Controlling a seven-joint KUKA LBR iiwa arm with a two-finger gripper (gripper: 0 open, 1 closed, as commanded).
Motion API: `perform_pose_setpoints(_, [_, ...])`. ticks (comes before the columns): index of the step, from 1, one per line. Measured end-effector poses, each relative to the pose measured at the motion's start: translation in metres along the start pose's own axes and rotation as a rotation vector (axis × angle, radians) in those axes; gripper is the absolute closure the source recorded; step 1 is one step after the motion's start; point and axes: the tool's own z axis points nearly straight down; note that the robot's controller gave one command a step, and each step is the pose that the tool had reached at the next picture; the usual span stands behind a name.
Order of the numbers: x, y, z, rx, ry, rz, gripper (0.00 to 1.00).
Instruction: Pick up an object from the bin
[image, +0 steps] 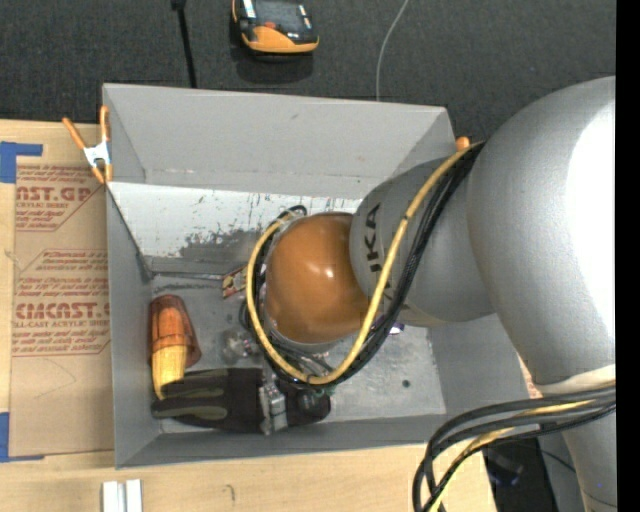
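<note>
Centre claw (278, 400) on black lump (200, 395) at near left, avoid amber cylinder (168, 335) beside it; cannot tell whether clenched.

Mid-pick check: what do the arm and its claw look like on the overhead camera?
The arm is thick, rounded and silver-grey, with black lettering on the link nearest the wrist. A glossy orange dome cover sits at the wrist. Yellow and black cables loop around that cover and run back along the arm. The claw below is silvery-grey metal.
</note>
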Motion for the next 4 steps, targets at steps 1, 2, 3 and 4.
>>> perform_pose_setpoints(1, [0.0, -0.011, -0.044, -0.002, 0.0, 0.01, 0.0])
perform_pose_setpoints(2, [0.026, -0.056, 0.023, -0.002, -0.003, -0.169, 1.0])
perform_pose_setpoints(3, [0.026, -0.056, 0.023, -0.003, -0.003, -0.169, 1.0])
perform_pose_setpoints(4, [0.027, -0.08, -0.102, -0.002, -0.005, -0.169, 1.0])
